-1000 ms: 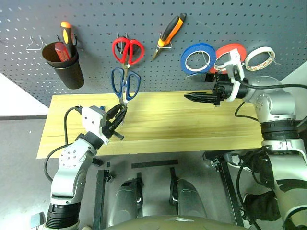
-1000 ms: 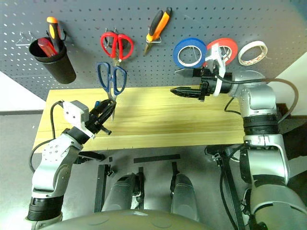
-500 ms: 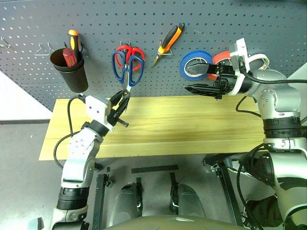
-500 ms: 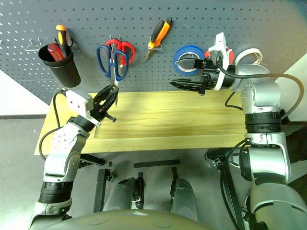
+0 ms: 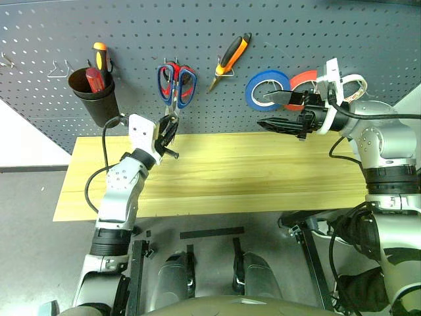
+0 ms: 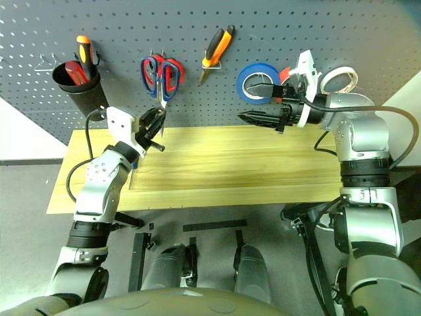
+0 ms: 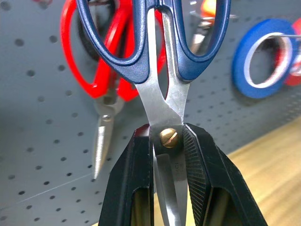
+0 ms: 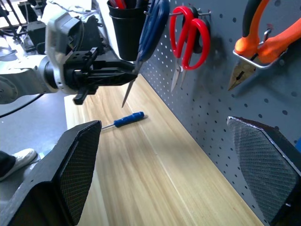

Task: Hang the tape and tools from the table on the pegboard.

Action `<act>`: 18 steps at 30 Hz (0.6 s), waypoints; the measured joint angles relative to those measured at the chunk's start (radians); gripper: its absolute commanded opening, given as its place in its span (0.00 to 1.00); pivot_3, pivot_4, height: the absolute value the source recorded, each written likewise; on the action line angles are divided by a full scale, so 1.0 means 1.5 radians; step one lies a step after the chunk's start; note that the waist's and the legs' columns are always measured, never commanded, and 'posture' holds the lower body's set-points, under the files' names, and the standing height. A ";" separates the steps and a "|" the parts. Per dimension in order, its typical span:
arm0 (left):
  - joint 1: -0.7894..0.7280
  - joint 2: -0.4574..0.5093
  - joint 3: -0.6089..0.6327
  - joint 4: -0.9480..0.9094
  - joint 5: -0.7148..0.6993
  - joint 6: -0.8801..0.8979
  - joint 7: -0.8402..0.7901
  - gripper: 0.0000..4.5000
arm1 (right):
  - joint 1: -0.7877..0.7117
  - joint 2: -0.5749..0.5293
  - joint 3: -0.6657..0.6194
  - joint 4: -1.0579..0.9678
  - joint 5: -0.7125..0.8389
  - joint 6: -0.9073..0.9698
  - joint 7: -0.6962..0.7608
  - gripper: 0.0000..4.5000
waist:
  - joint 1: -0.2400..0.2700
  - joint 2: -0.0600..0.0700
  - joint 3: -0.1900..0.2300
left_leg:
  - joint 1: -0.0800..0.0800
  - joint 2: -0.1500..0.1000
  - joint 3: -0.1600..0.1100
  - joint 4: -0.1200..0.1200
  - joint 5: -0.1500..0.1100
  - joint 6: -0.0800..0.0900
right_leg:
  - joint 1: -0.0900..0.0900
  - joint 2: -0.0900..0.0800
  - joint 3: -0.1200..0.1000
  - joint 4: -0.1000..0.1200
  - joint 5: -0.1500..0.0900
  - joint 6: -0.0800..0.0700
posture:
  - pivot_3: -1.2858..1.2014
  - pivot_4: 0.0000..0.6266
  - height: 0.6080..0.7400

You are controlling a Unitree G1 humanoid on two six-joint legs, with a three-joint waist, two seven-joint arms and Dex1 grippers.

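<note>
At the pegboard (image 5: 197, 39), left gripper (image 7: 167, 155) clamping unmarked dark-blue scissors (image 7: 160, 52), no legible writing

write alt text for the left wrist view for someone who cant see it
The left gripper is shut on the blue-handled scissors at their pivot screw, handles up, in front of the grey pegboard. Red-handled scissors hang just behind, a blue tape roll farther along, the wooden table below.
</note>
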 measured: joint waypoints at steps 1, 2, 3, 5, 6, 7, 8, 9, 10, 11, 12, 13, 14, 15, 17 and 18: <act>-0.011 -0.001 -0.003 0.011 0.003 0.002 0.002 0.13 | 0.000 0.000 0.000 -0.004 0.000 0.000 -0.002 1.00 | 0.000 0.000 0.000 | 0.000 0.000 0.000 0.000 0.000 0.000 | 0.000 0.000 0.000 0.000 0.000 0.000 | 0.50 0.21 0.94; -0.024 -0.004 -0.004 0.023 0.006 0.011 0.005 0.13 | 0.000 0.000 0.000 -0.006 0.000 -0.001 -0.004 1.00 | 0.000 0.000 0.000 | 0.000 0.000 0.000 0.000 0.000 0.000 | 0.000 0.000 0.000 0.000 0.000 0.000 | 0.50 0.21 0.94; -0.035 -0.005 -0.006 0.033 0.009 0.017 0.006 0.20 | 0.001 0.000 0.000 -0.008 0.000 -0.001 -0.006 1.00 | 0.000 0.000 0.000 | 0.000 0.000 0.000 0.000 0.000 0.000 | 0.000 0.000 0.000 0.000 0.000 0.000 | 0.50 0.21 0.94; -0.053 -0.006 -0.010 0.051 0.011 0.026 0.004 0.34 | 0.003 0.000 0.000 -0.009 0.000 -0.002 -0.011 1.00 | -0.001 0.000 0.000 | 0.000 0.000 0.000 0.000 0.000 0.000 | 0.000 0.000 0.000 0.000 0.000 0.000 | 0.50 0.21 0.94; -0.059 -0.007 -0.010 0.060 0.010 0.028 0.003 0.42 | 0.006 0.000 0.000 -0.010 0.000 -0.003 -0.013 1.00 | -0.001 0.000 0.000 | 0.000 0.000 0.000 0.000 0.000 0.000 | 0.000 0.000 0.000 0.000 0.000 0.000 | 0.50 0.21 0.94; -0.065 -0.009 -0.010 0.069 0.010 0.029 0.003 0.48 | 0.008 0.000 0.000 -0.010 0.000 -0.003 -0.016 1.00 | -0.002 0.000 0.000 | 0.000 0.000 0.000 0.000 0.000 0.000 | 0.000 0.000 0.000 0.000 0.000 0.000 | 0.50 0.22 0.94; -0.072 -0.011 -0.009 0.078 0.010 0.030 0.005 0.56 | 0.011 0.001 0.000 -0.010 -0.001 -0.003 -0.018 1.00 | -0.002 0.000 0.000 | 0.000 0.000 0.000 0.000 0.000 0.000 | 0.000 0.000 0.000 0.000 0.000 0.000 | 0.50 0.21 0.94; -0.077 -0.013 -0.009 0.086 0.010 0.030 0.007 0.63 | 0.013 0.001 0.000 -0.010 -0.001 -0.003 -0.020 1.00 | -0.002 0.000 0.000 | 0.000 0.000 0.000 0.000 0.000 0.000 | 0.000 0.000 0.000 0.000 0.000 0.000 | 0.50 0.21 0.94; -0.081 -0.015 -0.008 0.089 0.010 0.029 0.009 0.71 | 0.015 0.001 0.000 -0.013 -0.001 -0.003 -0.023 1.00 | -0.003 0.000 0.000 | 0.000 0.000 0.000 0.000 0.000 0.000 | 0.000 0.000 0.000 0.000 0.000 0.000 | 0.50 0.22 0.94; -0.081 -0.017 -0.008 0.090 0.009 0.029 0.012 0.79 | 0.020 0.001 0.000 -0.020 0.000 -0.003 -0.024 1.00 | -0.003 0.000 0.000 | 0.000 0.000 0.000 0.000 0.000 0.000 | 0.000 0.000 0.000 0.000 0.000 0.000 | 0.50 0.22 0.94; -0.080 -0.019 -0.008 0.088 0.008 0.030 0.013 0.86 | 0.024 0.001 0.000 -0.028 0.000 -0.002 -0.025 1.00 | -0.003 0.000 0.000 | 0.000 0.000 0.000 0.000 0.000 0.000 | 0.000 0.000 0.000 0.000 0.000 0.000 | 0.50 0.22 0.94; -0.071 -0.023 -0.007 0.070 0.005 0.035 0.016 0.94 | 0.028 0.001 0.000 -0.036 0.001 0.000 -0.025 1.00 | -0.003 0.000 0.000 | 0.000 0.000 0.000 0.000 0.000 0.000 | 0.000 0.000 0.000 0.000 0.000 0.000 | 0.50 0.22 0.94; -0.056 -0.026 -0.007 0.043 -0.001 0.043 0.018 0.99 | 0.033 0.000 0.000 -0.044 0.001 0.002 -0.026 1.00 | -0.004 0.000 0.000 | 0.000 0.000 0.000 0.000 0.000 0.000 | 0.000 0.000 0.000 0.000 0.000 0.000 | 0.50 0.22 0.94; -0.041 -0.027 -0.007 0.018 -0.009 0.051 0.017 0.99 | 0.037 0.000 0.000 -0.051 0.001 0.005 -0.027 1.00 | -0.004 0.000 0.000 | 0.000 0.000 0.000 0.000 0.000 0.000 | 0.000 0.000 0.000 0.000 0.000 0.000 | 0.50 0.23 0.94; 0.011 -0.028 -0.005 -0.061 -0.040 0.082 0.008 0.99 | 0.045 -0.003 0.000 -0.063 0.004 0.017 -0.030 1.00 | -0.006 0.000 0.000 | 0.000 0.000 0.000 0.000 0.000 0.000 | 0.000 0.000 0.000 0.000 0.000 0.000 | 0.50 0.23 0.94; 0.038 -0.027 -0.002 -0.100 -0.062 0.102 0.000 0.99 | 0.049 -0.003 0.000 -0.067 0.006 0.023 -0.031 1.00 | -0.010 0.000 0.000 | 0.000 0.000 -0.001 0.000 0.000 0.000 | 0.000 0.000 0.000 0.000 0.000 0.000 | 0.51 0.23 0.94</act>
